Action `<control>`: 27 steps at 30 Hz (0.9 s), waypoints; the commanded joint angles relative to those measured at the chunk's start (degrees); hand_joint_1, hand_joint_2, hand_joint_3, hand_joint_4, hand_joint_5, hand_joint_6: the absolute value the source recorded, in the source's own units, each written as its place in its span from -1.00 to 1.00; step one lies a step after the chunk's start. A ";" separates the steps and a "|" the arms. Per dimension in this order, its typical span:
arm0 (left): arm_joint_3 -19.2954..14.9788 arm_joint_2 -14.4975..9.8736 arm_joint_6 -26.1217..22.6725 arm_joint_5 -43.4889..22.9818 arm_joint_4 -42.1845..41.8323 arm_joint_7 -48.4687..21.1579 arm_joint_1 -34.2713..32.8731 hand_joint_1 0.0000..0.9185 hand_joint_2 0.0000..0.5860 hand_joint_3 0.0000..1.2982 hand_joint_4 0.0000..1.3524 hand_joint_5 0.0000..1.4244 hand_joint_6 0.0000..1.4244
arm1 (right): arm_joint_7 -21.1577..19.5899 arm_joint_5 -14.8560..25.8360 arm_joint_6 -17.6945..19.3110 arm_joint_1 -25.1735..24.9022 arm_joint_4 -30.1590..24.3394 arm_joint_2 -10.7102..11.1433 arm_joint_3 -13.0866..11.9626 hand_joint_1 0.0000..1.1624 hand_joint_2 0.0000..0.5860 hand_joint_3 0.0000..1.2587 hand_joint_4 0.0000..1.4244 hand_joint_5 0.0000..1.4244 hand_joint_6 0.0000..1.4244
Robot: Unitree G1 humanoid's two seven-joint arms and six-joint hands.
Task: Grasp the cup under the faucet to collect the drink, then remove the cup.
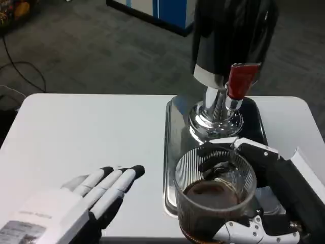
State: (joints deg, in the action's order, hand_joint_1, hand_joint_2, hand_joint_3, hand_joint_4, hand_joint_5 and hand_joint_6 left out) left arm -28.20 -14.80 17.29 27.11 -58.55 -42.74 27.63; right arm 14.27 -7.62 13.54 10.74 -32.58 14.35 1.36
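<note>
One ribbed clear glass cup (215,195) of dark drink, right hand (259,203) fingers wrapped round it; left hand (76,203) flat, fingers extended and empty, above white bench (91,132); one shiny steel tray (175,132)

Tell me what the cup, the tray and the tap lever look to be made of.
Cup: clear glass or hard plastic; the dark drink shows through its ribbed wall.
Tray: polished metal, likely stainless steel, with mirror-like reflections and a rolled rim.
Tap lever: red plastic by its look, matte and evenly coloured.
</note>
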 commanded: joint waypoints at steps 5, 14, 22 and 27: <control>-0.95 -0.64 0.30 -0.97 -1.45 -0.25 0.33 -1.00 -0.63 -1.00 -1.00 -1.00 -0.92 | -0.65 -0.48 0.03 -1.88 0.15 -0.42 0.95 0.38 -0.34 0.66 0.76 1.00 1.00; -1.16 -3.71 -2.54 -0.94 -1.45 -0.43 -2.52 -1.00 -0.61 -1.00 -1.00 -1.00 -0.92 | -0.63 -0.78 -0.04 -1.67 0.17 -0.33 0.90 0.38 -0.33 0.66 0.76 1.00 1.00; -0.75 -7.48 -6.52 -0.88 -1.45 -0.34 -4.69 -1.00 -0.58 -1.00 -1.00 -1.00 -0.92 | -0.71 -0.91 -0.25 -1.66 0.26 -0.38 0.86 0.38 -0.33 0.68 0.76 1.00 1.00; -0.31 -8.99 -7.74 -0.72 -1.45 -0.09 -5.27 -1.00 -0.57 -1.00 -1.00 -1.00 -0.92 | -0.70 -0.96 -0.34 -1.69 0.26 -0.40 0.87 0.38 -0.33 0.68 0.78 1.00 1.00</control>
State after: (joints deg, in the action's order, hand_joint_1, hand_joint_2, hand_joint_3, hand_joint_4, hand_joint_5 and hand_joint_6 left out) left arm -28.57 -22.61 9.99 26.43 -58.55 -42.76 22.30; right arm 14.26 -9.03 12.82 9.59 -31.79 14.22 2.30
